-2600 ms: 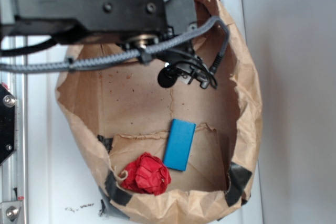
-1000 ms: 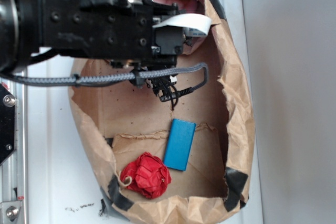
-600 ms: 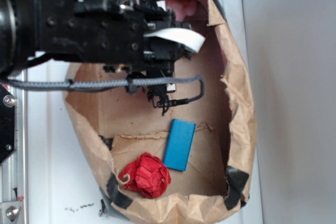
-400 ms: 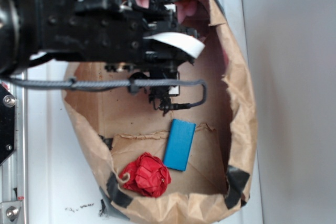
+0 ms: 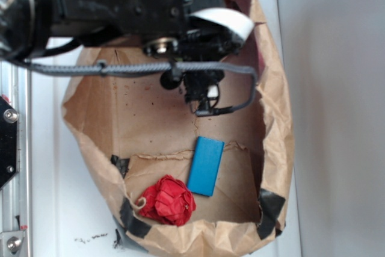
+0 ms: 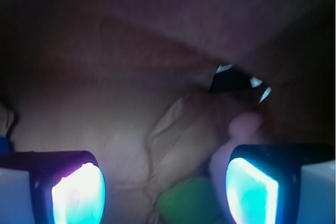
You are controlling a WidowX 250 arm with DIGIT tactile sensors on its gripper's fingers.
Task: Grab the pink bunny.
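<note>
Here the hand (image 6: 165, 192) is deep inside the brown paper bag (image 5: 283, 124), and its two glowing fingers (image 6: 79, 195) stand wide apart with nothing gripped between them. The pink bunny (image 6: 244, 127) peeks out just past the right finger, touching it or nearly so. A green fuzzy toy (image 6: 186, 203) sits between the fingers, low down. In the outside view the black arm (image 5: 114, 1) covers the top of the bag. Below the hand in that view lie a blue block (image 5: 205, 165) and a red ruffled ball (image 5: 168, 200).
</note>
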